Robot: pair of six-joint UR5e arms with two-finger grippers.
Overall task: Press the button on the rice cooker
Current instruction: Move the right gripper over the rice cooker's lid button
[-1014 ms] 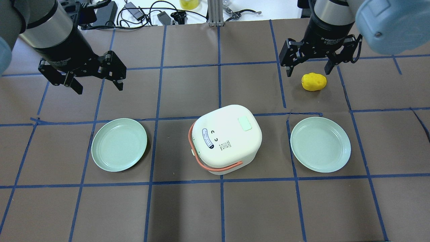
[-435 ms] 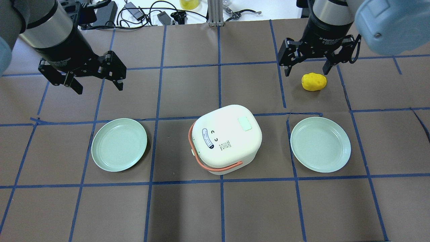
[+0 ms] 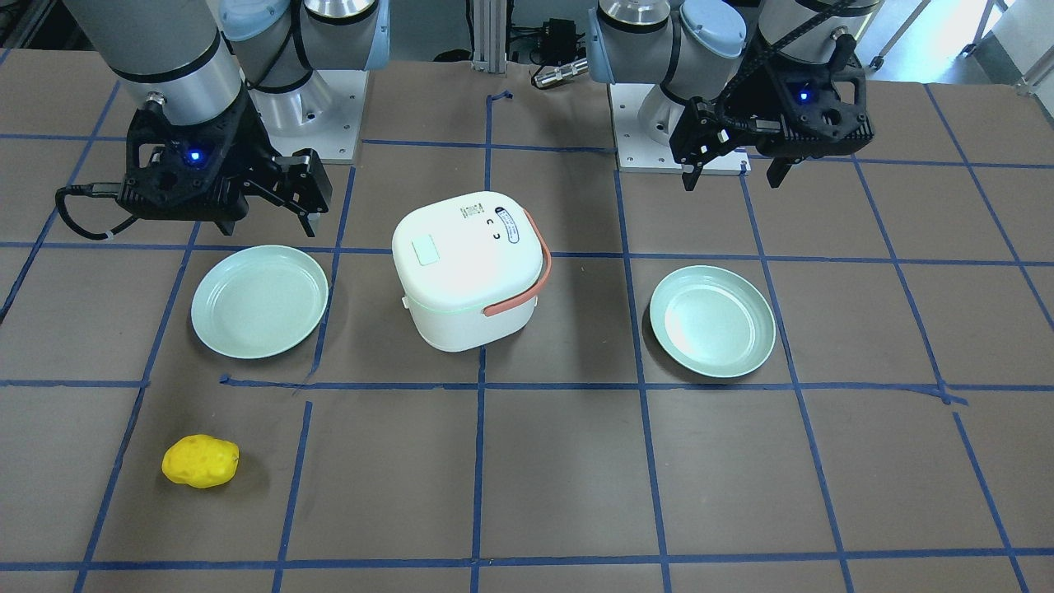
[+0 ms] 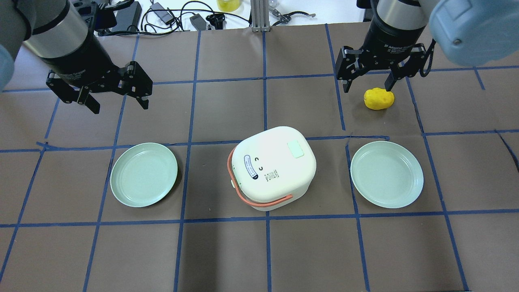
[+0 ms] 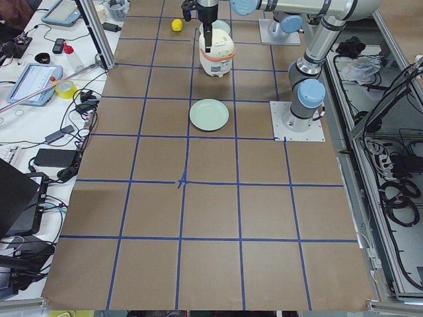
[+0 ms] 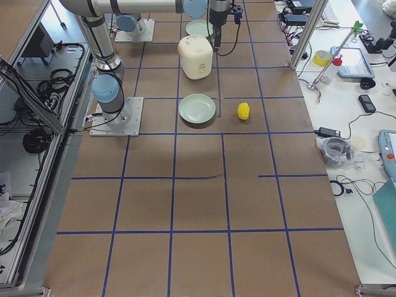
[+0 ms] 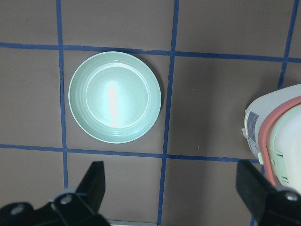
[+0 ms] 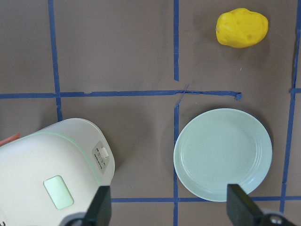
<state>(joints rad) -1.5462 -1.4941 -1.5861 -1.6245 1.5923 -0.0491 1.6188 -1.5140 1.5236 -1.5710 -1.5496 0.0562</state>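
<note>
The white rice cooker (image 4: 273,168) with an orange handle stands mid-table, lid shut. Its pale rounded-rectangle button (image 4: 295,149) sits on the lid's top toward the far right corner. It also shows in the front view (image 3: 426,249) and the right wrist view (image 8: 59,191). My left gripper (image 4: 120,106) hovers open and empty at the far left, well apart from the cooker. My right gripper (image 4: 368,88) hovers open and empty at the far right, high above the table between the cooker and the right plate. Neither gripper touches the cooker.
A pale green plate (image 4: 144,174) lies left of the cooker and another plate (image 4: 387,174) lies right of it. Cables and small devices lie beyond the table's far edge (image 4: 170,16). Blue tape lines grid the brown table.
My right gripper has begun to close. The left gripper and the cooker have not moved.
</note>
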